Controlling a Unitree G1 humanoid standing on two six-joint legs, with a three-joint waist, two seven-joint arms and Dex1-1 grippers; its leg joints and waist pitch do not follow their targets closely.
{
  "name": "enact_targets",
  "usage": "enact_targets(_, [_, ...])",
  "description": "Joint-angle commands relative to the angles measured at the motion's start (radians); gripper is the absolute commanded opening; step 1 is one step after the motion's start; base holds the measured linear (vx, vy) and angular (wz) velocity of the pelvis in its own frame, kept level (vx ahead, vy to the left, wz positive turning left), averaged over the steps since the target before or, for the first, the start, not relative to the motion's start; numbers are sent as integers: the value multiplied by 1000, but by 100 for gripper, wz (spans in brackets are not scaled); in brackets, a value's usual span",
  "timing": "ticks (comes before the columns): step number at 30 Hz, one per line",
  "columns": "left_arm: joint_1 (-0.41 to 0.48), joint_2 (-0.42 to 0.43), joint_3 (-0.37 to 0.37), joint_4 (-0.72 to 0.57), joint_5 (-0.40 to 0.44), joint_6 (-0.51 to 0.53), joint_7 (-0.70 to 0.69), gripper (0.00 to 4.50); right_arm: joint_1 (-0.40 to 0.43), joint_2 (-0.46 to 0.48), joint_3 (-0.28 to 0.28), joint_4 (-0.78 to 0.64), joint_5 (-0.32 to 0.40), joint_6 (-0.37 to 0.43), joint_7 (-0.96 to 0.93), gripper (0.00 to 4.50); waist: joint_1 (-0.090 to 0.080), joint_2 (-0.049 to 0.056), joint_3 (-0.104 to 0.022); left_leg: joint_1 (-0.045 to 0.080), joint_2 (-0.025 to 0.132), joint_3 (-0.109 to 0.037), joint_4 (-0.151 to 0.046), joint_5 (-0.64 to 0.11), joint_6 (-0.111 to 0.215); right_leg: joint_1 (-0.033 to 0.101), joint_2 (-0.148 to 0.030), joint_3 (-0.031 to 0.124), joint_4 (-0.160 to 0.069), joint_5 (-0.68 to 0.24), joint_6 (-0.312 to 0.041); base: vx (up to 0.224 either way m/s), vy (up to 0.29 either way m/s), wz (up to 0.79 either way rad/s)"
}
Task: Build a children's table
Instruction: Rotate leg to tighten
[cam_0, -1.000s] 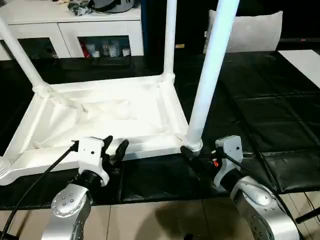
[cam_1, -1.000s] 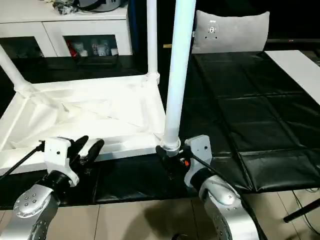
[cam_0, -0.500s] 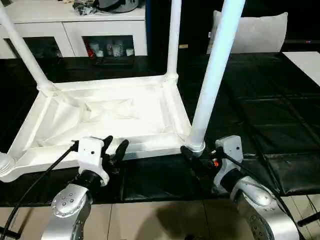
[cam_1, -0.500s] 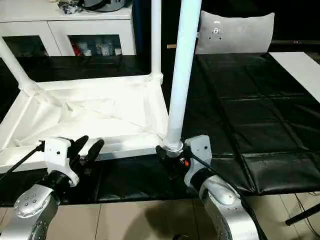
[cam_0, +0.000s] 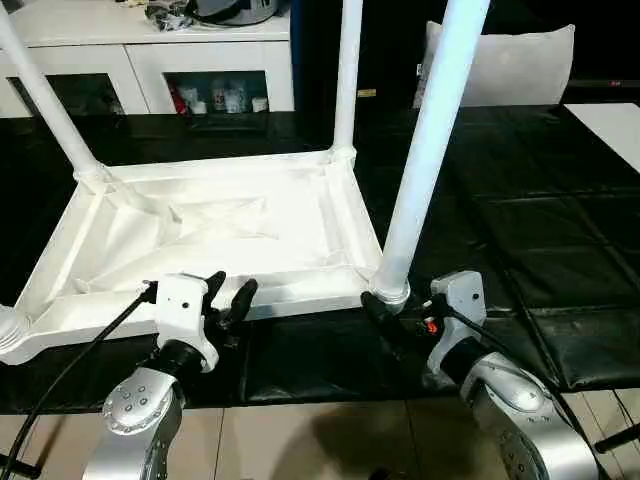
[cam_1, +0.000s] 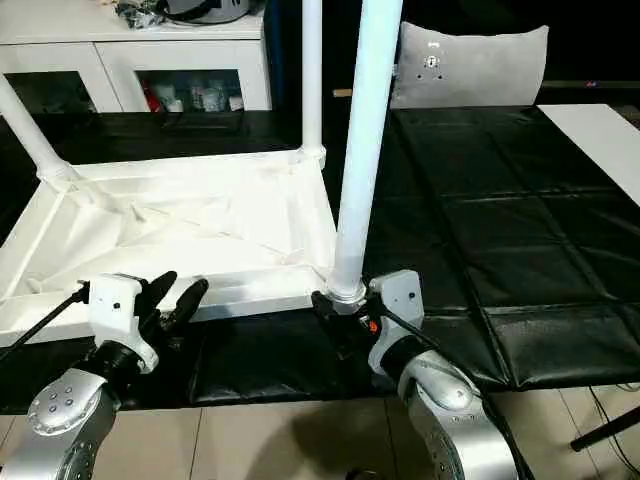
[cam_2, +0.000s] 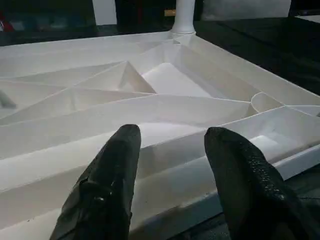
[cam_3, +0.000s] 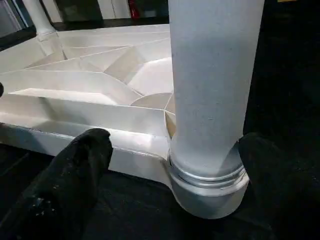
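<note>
At the near edge of the worktop (cam_0: 560, 210), both silver forearms reach in over the tan floor (cam_0: 300, 440). The left gripper (cam_0: 228, 297) sits at the near long rim of the children's table (cam_0: 220, 225), its jaws roughly half open. In the left wrist view the two black fingers (cam_2: 107, 185) stand apart with the white rim showing between them; whether either fingertip touches the plastic cannot be told, and nothing is clamped.

The right gripper (cam_3: 172, 165) is at the table's near right corner, jaws spread almost to their widest, one on either side of the collar at the base of the near right leg (cam_0: 430, 140). The right wrist view shows the leg's ringed foot seated in its corner socket, with one finger (cam_3: 70, 175) out to one side by the rim and the other beyond the collar (a visible gap on the first side, so it is not gripping).

The table itself lies upside down on the black cover, toward the worktop's left half, its ribbed underside facing up. Beyond the near right leg, another leg (cam_0: 345, 75) stands upright in the far right corner, and a third (cam_0: 45, 105) rises at a lean from the far left corner. At the near left corner a ringed socket end (cam_0: 8, 333) shows at the picture's edge.

Past the worktop's far edge stands a white cabinet (cam_0: 140, 55) with glass doors, and a pale cushion (cam_0: 510, 65) sits to the far right.
</note>
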Motion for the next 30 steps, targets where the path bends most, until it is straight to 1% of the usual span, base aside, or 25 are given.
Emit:
enact_targets(1, [-9,9,-5,10,-7,-1,0,270,-6,0,-1,11,8,10,1,450,1,-3,-50,-16,12,10,-86,-315,55,46,-47,46,-71,-495,-35,0,0,0])
enact_targets(30, [-9,9,-5,10,-7,-1,0,270,-6,0,-1,11,8,10,1,450,2,-3,-51,-15,13,10,-85,-309,55,46,-47,47,-69,-486,-41,0,0,0])
